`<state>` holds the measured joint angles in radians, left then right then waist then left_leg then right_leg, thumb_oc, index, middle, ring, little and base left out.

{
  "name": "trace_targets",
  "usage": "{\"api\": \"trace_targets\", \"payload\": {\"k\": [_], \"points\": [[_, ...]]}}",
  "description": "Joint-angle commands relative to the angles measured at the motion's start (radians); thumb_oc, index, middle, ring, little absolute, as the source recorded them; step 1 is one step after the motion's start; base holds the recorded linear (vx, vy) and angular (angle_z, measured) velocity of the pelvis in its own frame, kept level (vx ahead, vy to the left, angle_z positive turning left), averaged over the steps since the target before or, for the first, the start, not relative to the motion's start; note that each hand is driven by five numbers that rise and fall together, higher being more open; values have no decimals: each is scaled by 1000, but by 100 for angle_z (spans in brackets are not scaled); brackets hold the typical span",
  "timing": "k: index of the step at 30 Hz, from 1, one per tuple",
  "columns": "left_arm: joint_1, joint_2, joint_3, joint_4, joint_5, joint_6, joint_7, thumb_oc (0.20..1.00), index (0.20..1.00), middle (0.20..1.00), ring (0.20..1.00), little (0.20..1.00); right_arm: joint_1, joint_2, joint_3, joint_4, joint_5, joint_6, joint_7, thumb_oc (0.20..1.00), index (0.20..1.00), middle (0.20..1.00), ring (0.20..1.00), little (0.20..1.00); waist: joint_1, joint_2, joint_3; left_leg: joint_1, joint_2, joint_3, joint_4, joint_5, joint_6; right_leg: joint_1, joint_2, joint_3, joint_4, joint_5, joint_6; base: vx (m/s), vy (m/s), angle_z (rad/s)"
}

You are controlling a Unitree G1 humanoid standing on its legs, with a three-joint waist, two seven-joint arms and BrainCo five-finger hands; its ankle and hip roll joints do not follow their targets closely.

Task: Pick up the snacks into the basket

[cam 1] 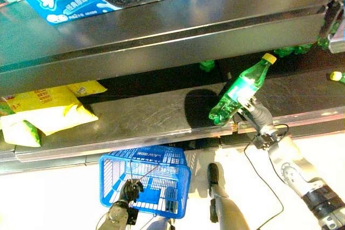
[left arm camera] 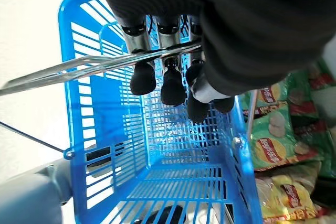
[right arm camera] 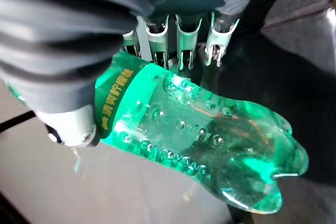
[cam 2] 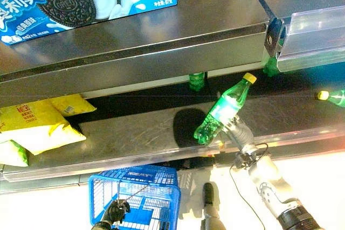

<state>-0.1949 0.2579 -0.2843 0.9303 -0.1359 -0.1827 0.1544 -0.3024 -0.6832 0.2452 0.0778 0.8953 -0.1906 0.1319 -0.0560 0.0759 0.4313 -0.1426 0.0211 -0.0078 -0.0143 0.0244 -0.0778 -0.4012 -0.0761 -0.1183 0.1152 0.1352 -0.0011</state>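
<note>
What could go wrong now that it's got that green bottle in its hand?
The green bottle is slick, tilted and lifted off the shelf, with the right hand gripping only its middle, so it might slip out. The blue basket hangs low from the left hand, well off to the side, so a poorly aimed release could miss it.

The upper shelf overhangs the lower shelf, leaving a low gap between them. The right hand, fingers wrapped round a tilted green bottle, fills the gap's right part. Yellow snack bags crowd the left; the middle lies bare. Below, the blue basket is open-topped, its wire handle gripped by the left hand.
</note>
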Motion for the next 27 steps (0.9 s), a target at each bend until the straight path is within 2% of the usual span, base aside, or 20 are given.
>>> {"api": "trace_targets", "payload": {"k": [1, 4, 6, 8, 9, 16, 24, 25, 27], "points": [[29, 78, 7, -38, 28, -18, 17, 200, 200, 200, 200, 200, 14, -12, 2, -180, 24, -57, 76, 200, 200, 200, 200, 200, -8, -66, -101, -86, 7, -20, 76, -16, -9, 16, -41, 79, 125, -160, 136, 0, 0, 0], [7, 76, -5, -46, 32, -18, 20, 200, 200, 200, 200, 200, 40, 1, 38, -171, 26, -38, 94, 200, 200, 200, 200, 200, -13, -72, -99, -84, 9, -18, 75, -16, -8, 16, -39, 80, 122, -157, 136, 0, 0, 0], [-41, 85, -27, -94, 54, -19, 17, 200, 200, 200, 200, 200, 77, -7, 93, -161, -28, -4, 123, 200, 200, 200, 200, 200, -21, -80, -100, -83, 12, -15, 71, -16, -9, 16, -39, 83, 119, -155, 137, 0, 0, 0], [-66, 85, -34, -106, 51, -21, 22, 200, 200, 200, 200, 200, 81, 0, 116, -128, -51, 1, 123, 200, 200, 200, 200, 200, -23, -82, -98, -81, 12, -14, 71, -16, -9, 14, -39, 86, 119, -154, 138, 0, 0, 0], [-112, 89, -55, -132, 58, -23, 26, 200, 200, 200, 200, 200, 87, 3, 151, -86, -125, 19, 123, 200, 200, 200, 200, 200, -29, -87, -96, -79, 12, -13, 68, -15, -9, 15, -37, 86, 117, -153, 138, 0, 0, 0], [-238, 90, -101, -207, 44, -25, 45, 200, 200, 200, 200, 200, 76, 7, 225, 4, -319, 22, 117, 200, 200, 200, 200, 200, -41, -93, -87, -77, 13, -11, 63, -12, -9, 13, -39, 88, 120, -151, 142, 0, 0, 0], [-331, 80, -160, -314, 37, -18, 49, 200, 200, 200, 200, 200, 39, 102, 313, 228, -556, 32, 85, 200, 200, 200, 200, 200, -43, -95, -76, -85, 12, -8, 65, -13, -4, -1, -42, 91, 118, -144, 146, 0, 0, 0], [-345, 74, -176, -340, 42, -19, 47, 200, 200, 200, 200, 200, 1, 131, 346, 285, -658, 23, 61, 200, 200, 200, 200, 200, -40, -93, -72, -89, 10, -10, 63, -12, -2, -5, -42, 92, 116, -142, 147, 0, 0, 0], [-352, 63, -186, -347, 28, -15, 46, 200, 200, 200, 200, 200, -31, 159, 370, 330, -719, 22, 39, 200, 200, 200, 200, 200, -36, -91, -67, -93, 9, -11, 62, -9, -2, -8, -43, 90, 115, -140, 148, 0, 0, 0]]}}
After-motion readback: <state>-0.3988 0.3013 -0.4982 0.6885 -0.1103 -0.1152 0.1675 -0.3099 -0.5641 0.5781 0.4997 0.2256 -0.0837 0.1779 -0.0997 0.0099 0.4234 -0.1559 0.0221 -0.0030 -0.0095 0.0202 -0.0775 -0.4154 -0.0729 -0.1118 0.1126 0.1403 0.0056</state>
